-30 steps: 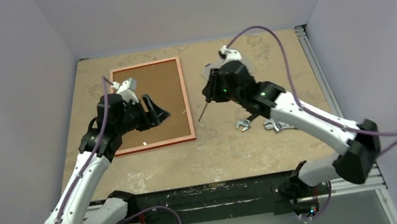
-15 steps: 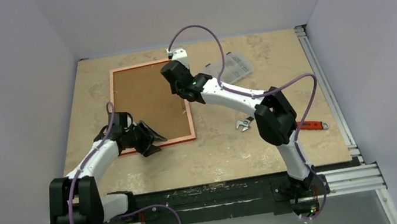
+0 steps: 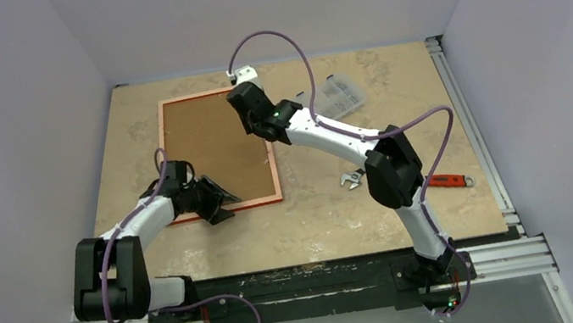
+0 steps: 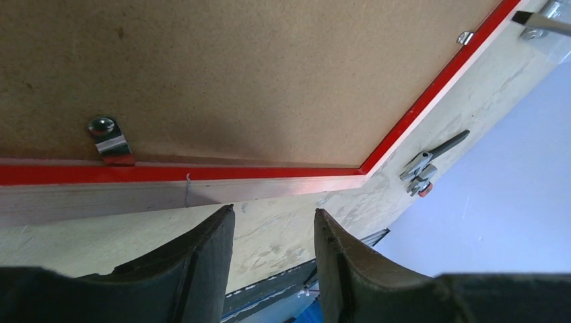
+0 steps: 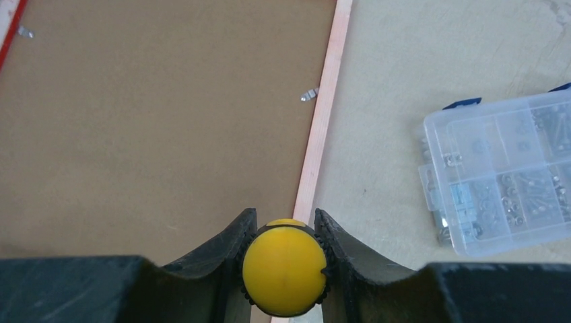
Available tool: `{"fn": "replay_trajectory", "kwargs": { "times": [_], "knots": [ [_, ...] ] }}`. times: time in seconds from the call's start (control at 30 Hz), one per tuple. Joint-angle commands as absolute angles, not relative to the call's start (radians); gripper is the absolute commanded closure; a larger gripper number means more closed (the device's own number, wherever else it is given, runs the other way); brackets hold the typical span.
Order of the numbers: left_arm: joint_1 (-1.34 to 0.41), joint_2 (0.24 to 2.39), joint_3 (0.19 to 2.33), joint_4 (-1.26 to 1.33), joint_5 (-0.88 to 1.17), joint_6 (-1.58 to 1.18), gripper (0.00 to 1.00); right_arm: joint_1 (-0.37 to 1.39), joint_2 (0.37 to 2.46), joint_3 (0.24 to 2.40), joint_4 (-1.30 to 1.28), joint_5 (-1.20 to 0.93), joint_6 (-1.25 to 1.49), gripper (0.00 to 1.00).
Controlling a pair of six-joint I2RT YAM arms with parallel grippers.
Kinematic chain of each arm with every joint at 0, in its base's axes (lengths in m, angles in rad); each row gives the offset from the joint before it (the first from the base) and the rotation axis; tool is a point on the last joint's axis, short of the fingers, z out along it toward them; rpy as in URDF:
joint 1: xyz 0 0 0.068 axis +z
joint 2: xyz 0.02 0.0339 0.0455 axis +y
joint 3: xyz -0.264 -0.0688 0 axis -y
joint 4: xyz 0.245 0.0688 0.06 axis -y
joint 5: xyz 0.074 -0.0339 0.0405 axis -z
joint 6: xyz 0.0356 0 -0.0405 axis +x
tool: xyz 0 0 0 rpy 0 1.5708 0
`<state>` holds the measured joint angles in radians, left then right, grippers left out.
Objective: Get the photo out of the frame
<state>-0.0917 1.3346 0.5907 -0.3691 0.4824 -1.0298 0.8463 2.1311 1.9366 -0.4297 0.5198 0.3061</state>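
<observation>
Overhead view of a beige stone-patterned bench, with my two arms reaching in from 6 o'clock.

- **Nearest, about 8 o'clock:** the left fingers are spread with nothing between them. They hover just off the near rail of the thin bright red rectangular picture frame.
- **The frame, 9 to 10 o'clock:** it lies back-up. The large rectangular photo sits inside it, showing only its brown board back, so the print faces the bench. From the left wrist view, a small bent metal tab on the near rail laps onto the board.
- **To the right, near 4 o'clock:** a silver wrench and a red-handled tool lie well apart from the frame.
- **Farther off, around 11 o'clock:** at the frame's right rail, the right fingers are pinching a yellow-handled screwdriver, held point-down. Another tab shows beyond it.
- **Farthest, at 1 o'clock:** a clear plastic parts box.

I judge the board to be stiff, thin and light. It seems to sit flush in the frame, so there is no edge to grip until the tabs are turned aside. I would lever up one edge with the blade, then pinch that raised edge. The light frame will likely slide unless it is pinned, and the hidden print could scuff.
</observation>
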Motion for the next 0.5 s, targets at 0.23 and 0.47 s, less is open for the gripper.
{"fn": "replay_trajectory", "kwargs": {
  "times": [0.23,0.47],
  "knots": [
    [-0.084,1.352,0.631,-0.35,0.462,-1.072,0.55,0.857,2.158,1.958,-0.506,0.441,0.256,1.0],
    [-0.084,1.38,0.648,-0.344,0.465,-1.094,0.56,0.857,2.17,1.986,-0.525,0.38,0.244,1.0]
  ]
}}
